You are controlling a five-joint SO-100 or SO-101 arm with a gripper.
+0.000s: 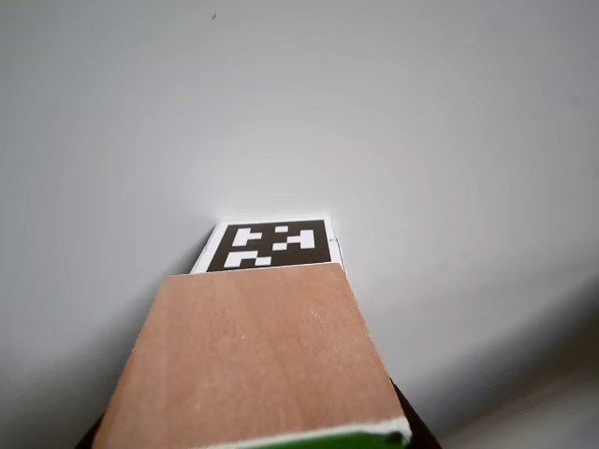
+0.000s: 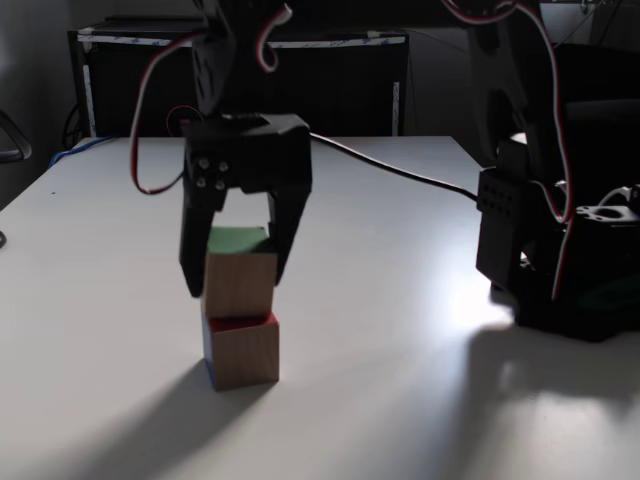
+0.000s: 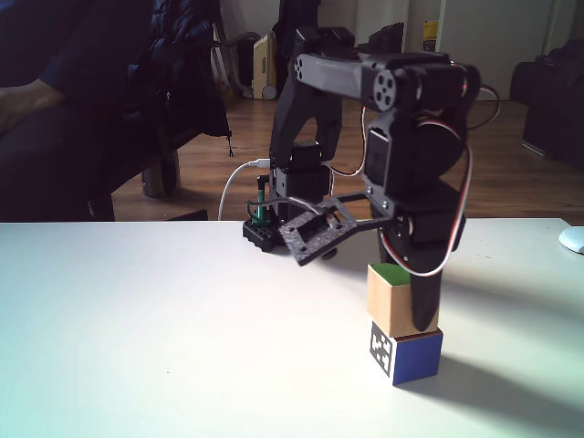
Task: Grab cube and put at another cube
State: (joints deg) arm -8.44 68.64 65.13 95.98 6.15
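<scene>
The cube (image 2: 240, 285) is a light-brown wooden block with a green top. It sits on another cube (image 2: 243, 350), one with a red top face. My gripper (image 2: 238, 286) reaches down from above, shut on the wooden cube with one black finger on each side. In a fixed view from the other side, the wooden cube (image 3: 392, 301) rests on the lower cube (image 3: 415, 354), which shows a black-and-white marker face and a blue face; a dark finger (image 3: 424, 306) covers the wooden cube's right side. The other view shows the wooden face (image 1: 253, 355) close up, with the marker face (image 1: 271, 245) just beyond it.
The white table (image 2: 400, 380) spreads out around the stack. A black arm base with cables (image 2: 550, 250) stands at the right. A red and white cable (image 2: 150, 120) hangs by my arm. A small white object (image 3: 573, 239) lies at the table's right edge.
</scene>
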